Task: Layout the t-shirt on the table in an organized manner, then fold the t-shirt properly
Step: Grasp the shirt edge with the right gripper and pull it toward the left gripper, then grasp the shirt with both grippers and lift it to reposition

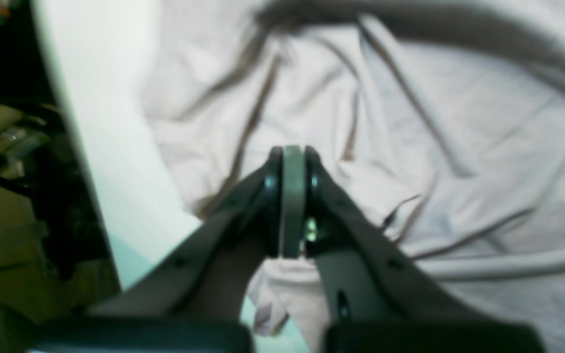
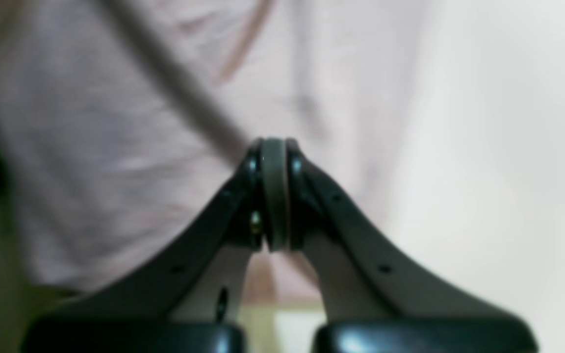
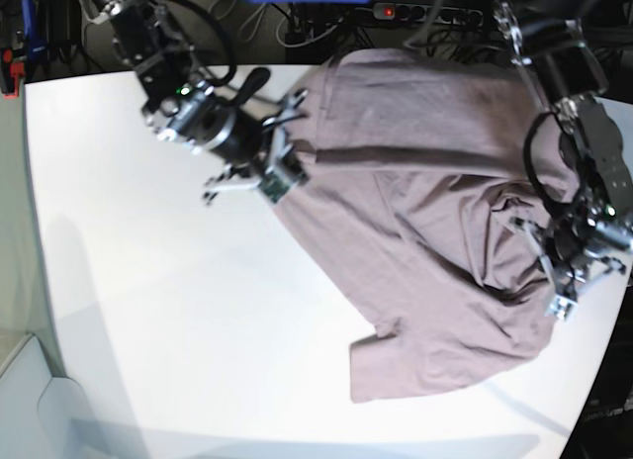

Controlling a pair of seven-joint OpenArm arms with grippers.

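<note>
The mauve-pink t-shirt (image 3: 435,241) lies crumpled over the right half of the white table (image 3: 198,311), with a sleeve pointing toward the front edge. My right gripper (image 3: 282,177) is at the shirt's left edge. In the right wrist view its jaws (image 2: 275,147) are shut, and a dark fold of the t-shirt (image 2: 115,147) runs up to the tips. My left gripper (image 3: 564,296) is at the shirt's right edge, where the cloth bunches. In the left wrist view it (image 1: 292,157) is shut, with creases in the t-shirt (image 1: 459,147) converging on it.
Cables and a power strip (image 3: 396,14) lie beyond the table's far edge. The table edge (image 1: 111,122) runs just right of my left gripper, with dark clutter (image 1: 8,147) below it. Bare table (image 2: 508,147) lies left of my right gripper.
</note>
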